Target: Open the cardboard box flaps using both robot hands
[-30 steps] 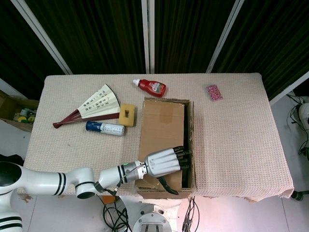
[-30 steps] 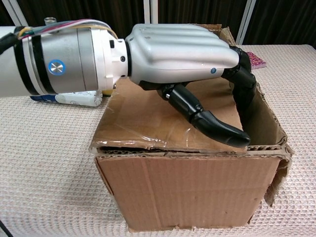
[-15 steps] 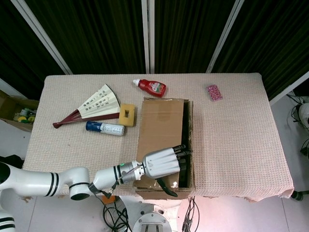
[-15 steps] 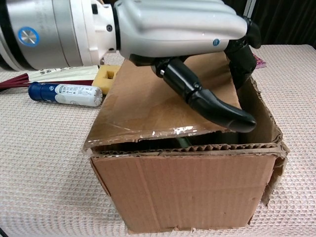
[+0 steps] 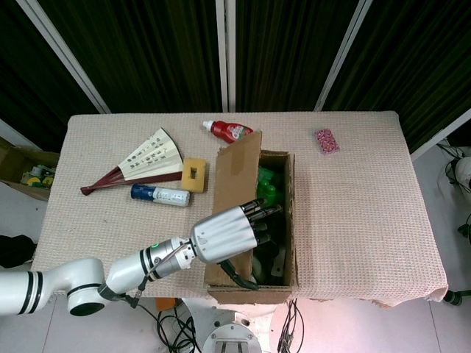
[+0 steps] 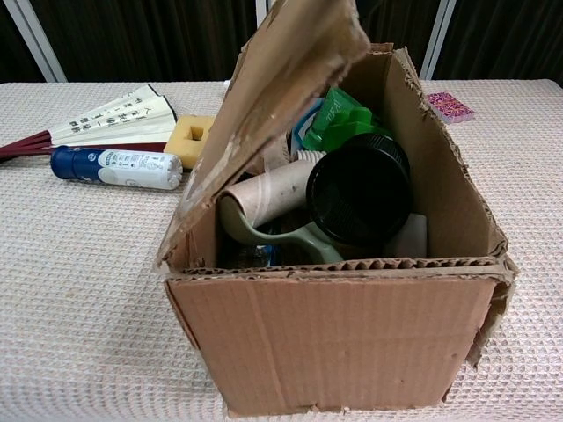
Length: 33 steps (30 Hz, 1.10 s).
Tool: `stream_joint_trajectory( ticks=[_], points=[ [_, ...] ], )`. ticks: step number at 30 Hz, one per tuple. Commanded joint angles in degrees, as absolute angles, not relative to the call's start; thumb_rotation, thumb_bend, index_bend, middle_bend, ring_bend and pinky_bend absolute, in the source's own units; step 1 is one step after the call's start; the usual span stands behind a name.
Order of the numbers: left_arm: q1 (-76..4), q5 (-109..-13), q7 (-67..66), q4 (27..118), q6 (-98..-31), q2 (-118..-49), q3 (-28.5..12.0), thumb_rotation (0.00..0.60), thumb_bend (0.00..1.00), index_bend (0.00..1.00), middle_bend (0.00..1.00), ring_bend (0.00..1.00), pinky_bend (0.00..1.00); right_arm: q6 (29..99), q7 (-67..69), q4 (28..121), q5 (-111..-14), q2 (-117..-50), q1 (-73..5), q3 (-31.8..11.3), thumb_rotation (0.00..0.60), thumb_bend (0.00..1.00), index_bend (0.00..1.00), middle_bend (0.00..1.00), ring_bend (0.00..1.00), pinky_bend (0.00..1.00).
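The cardboard box (image 5: 289, 220) stands near the table's front edge; the chest view shows its front wall (image 6: 334, 343) close up. Its left flap (image 5: 239, 173) is raised steeply and leans over the opening (image 6: 273, 114). My left hand (image 5: 224, 235) hovers over the flap's near part, fingers (image 5: 259, 213) spread and reaching across its free edge, thumb curled below. Whether the fingers touch the flap, I cannot tell. The chest view does not show the hand. Inside lie a green pack (image 6: 347, 123), a black cup (image 6: 356, 189) and a beige roll (image 6: 264, 198). My right hand is out of sight.
Left of the box lie a folding fan (image 5: 143, 162), a yellow sponge (image 5: 194, 175) and a blue-and-white tube (image 5: 160, 195). A red sauce bottle (image 5: 232, 132) lies behind the box. A pink packet (image 5: 326, 140) sits at the back right.
The left flap has swung up from nearly flat to steeply raised, baring the box's contents. My left hand rose and drew back to the left, leaving the chest view.
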<state>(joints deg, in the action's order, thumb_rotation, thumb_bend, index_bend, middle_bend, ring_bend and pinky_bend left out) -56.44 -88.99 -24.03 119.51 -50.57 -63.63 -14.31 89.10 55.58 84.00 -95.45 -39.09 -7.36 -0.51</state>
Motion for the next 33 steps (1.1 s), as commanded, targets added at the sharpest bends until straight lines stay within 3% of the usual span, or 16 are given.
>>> stream_joint_trajectory(
  ticks=[1, 14, 33],
  points=[
    [-54.3, -87.4, -24.7, 121.5, -51.0, -59.8, -13.3, 0.000, 0.00, 0.52, 0.54, 0.11, 0.21, 89.5, 55.4, 84.2, -95.6, -38.9, -7.2, -0.5, 0.600, 0.51, 0.00, 0.00, 0.00, 0.00],
    [-48.1, -91.6, -19.6, 119.5, -56.7, -53.5, -9.9, 0.000, 0.00, 0.61, 0.57, 0.11, 0.20, 89.9, 54.3, 85.4, -96.0, -38.8, -7.1, -0.4, 0.600, 0.52, 0.00, 0.00, 0.00, 0.00],
    [-40.7, -96.2, -1.6, 115.7, -64.4, -51.0, -6.7, 0.000, 0.00, 0.58, 0.48, 0.13, 0.21, 88.3, 52.3, 87.1, -96.3, -38.9, -8.1, -0.4, 0.600, 0.51, 0.00, 0.00, 0.00, 0.00]
  ],
)
